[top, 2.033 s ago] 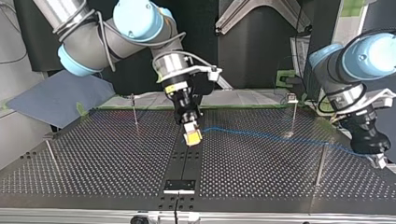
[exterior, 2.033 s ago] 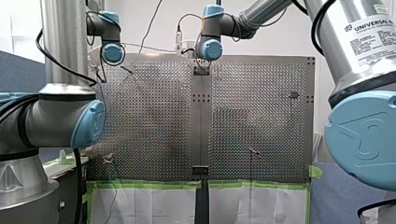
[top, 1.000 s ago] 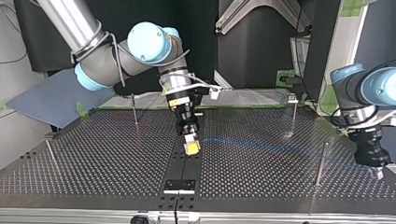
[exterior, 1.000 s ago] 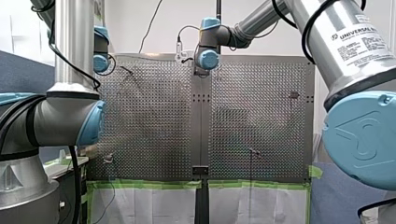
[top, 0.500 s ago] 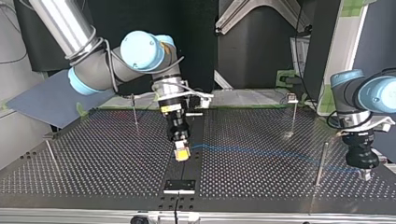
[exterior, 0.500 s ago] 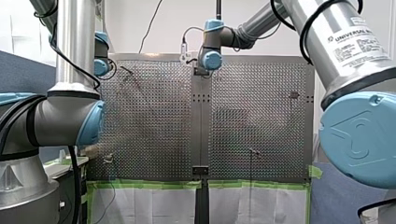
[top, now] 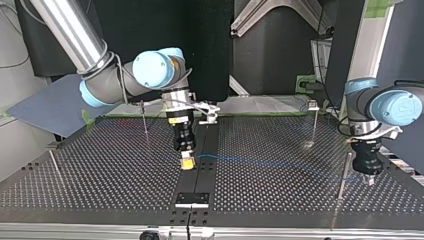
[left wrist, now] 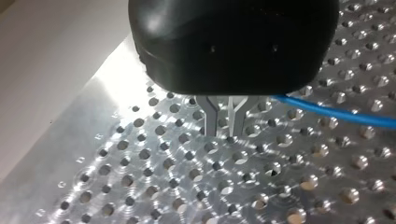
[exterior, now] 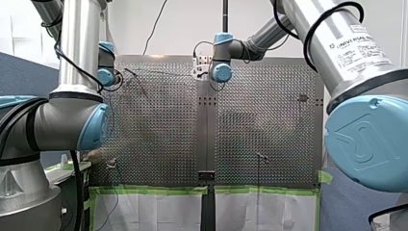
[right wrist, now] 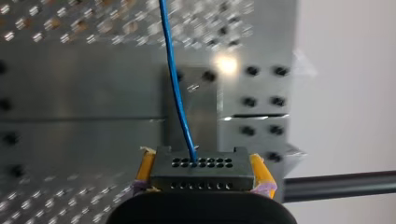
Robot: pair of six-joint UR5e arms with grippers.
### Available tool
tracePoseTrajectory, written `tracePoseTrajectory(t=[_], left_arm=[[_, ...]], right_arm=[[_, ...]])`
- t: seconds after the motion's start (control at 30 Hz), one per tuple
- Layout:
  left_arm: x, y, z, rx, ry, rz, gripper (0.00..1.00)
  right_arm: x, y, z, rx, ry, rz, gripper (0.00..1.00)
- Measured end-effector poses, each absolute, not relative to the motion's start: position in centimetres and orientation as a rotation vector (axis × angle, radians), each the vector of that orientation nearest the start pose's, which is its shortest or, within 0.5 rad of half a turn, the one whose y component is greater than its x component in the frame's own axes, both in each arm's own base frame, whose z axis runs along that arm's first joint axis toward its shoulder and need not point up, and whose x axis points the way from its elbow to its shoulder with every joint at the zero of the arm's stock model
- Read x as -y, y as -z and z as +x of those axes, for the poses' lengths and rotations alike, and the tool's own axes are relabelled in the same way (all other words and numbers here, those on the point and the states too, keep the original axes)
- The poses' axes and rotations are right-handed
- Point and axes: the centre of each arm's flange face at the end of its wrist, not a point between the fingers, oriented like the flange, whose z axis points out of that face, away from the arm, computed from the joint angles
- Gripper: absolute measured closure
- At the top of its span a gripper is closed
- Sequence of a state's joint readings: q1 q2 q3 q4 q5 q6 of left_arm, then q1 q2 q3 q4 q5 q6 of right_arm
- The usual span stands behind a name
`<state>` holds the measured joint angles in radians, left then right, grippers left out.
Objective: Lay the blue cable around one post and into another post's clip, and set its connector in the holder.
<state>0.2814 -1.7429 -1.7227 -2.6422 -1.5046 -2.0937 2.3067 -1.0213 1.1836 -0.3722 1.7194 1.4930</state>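
In the right wrist view my right gripper [right wrist: 201, 179] is shut on the black connector [right wrist: 201, 169], which sits between its yellow pads [right wrist: 145, 169]. The blue cable [right wrist: 176, 88] leaves the connector's face and runs ahead over the metal plate. In the top view that gripper [top: 186, 164] hangs low over the dark centre strip, a little short of the black holder [top: 192, 199]. The cable [top: 260, 161] stretches across to my left gripper [top: 369, 179] beside a thin post [top: 344, 172]. In the left wrist view the metal fingers [left wrist: 212, 121] stand nearly together and the cable [left wrist: 336, 112] runs in behind them.
Other thin posts stand on the perforated table [top: 100, 175]: one at the top view's back left [top: 144, 120], a clip-topped one at the back right [top: 314, 120], and one at the left edge [top: 54, 162]. Green tape [exterior: 154, 190] lines the front view's near edge.
My right gripper has carried the connector toward the top view's left and a little nearer the holder. My left gripper has slid leftward in that view, close to the post.
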Motion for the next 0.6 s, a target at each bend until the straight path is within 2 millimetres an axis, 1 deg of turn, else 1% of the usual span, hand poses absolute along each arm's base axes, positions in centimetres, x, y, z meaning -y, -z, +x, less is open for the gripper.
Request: tracePoseTrajectory(t=[0.1, 0.13, 0.2, 0.23, 0.27, 0.33, 0.37, 0.4, 0.43, 0.47, 0.5, 0.53, 0.57, 0.6], left_arm=[[-1.8, -37.4, 57.6, -1.317, 0.252, -0.496, 0.80], [-1.7, -37.4, 57.6, -1.319, 0.254, -0.495, 0.76], [-1.5, -37.3, 57.6, -1.324, 0.256, -0.495, 0.76], [-1.4, -37.3, 57.6, -1.327, 0.257, -0.495, 0.74], [-1.4, -37.3, 57.6, -1.329, 0.257, -0.495, 0.74], [-1.2, -37.2, 57.6, -1.333, 0.259, -0.494, 0.63], [-1.1, -37.2, 57.5, -1.335, 0.260, -0.494, 0.63], [-1.0, -37.1, 57.5, -1.337, 0.260, -0.494, 0.49], [-1.0, -37.0, 57.5, -1.338, 0.260, -0.496, 0.39], [-0.9, -37.0, 57.5, -1.340, 0.259, -0.497, 0.39], [-0.9, -36.9, 57.4, -1.342, 0.259, -0.498, 0.27], [-0.8, -36.8, 57.4, -1.344, 0.259, -0.499, 0.11], [-0.8, -36.8, 57.4, -1.346, 0.259, -0.500, 0.11], [-0.7, -36.7, 57.3, -1.350, 0.259, -0.503, 0.01]], right_arm=[[46.8, -37.2, 56.9, 0.758, -1.683, 1.453, 1.00], [47.1, -36.8, 56.7, 0.767, -1.671, 1.460, 1.00], [47.5, -36.0, 56.2, 0.786, -1.643, 1.478, 1.00], [47.6, -35.6, 56.0, 0.794, -1.630, 1.487, 1.00], [47.7, -35.0, 55.6, 0.805, -1.614, 1.501, 1.00], [47.9, -34.2, 55.1, 0.822, -1.593, 1.517, 1.00], [47.9, -33.6, 54.8, 0.832, -1.582, 1.525, 1.00], [48.0, -33.2, 54.6, 0.839, -1.575, 1.529, 1.00], [48.0, -32.9, 54.4, 0.845, -1.570, 1.531, 1.00], [48.0, -32.4, 54.2, 0.852, -1.564, 1.533, 1.00], [48.1, -32.1, 54.0, 0.858, -1.562, 1.533, 1.00], [48.1, -31.8, 53.8, 0.863, -1.561, 1.532, 1.00], [48.2, -31.4, 53.6, 0.871, -1.563, 1.530, 1.00], [48.2, -31.1, 53.5, 0.878, -1.564, 1.528, 1.00]])
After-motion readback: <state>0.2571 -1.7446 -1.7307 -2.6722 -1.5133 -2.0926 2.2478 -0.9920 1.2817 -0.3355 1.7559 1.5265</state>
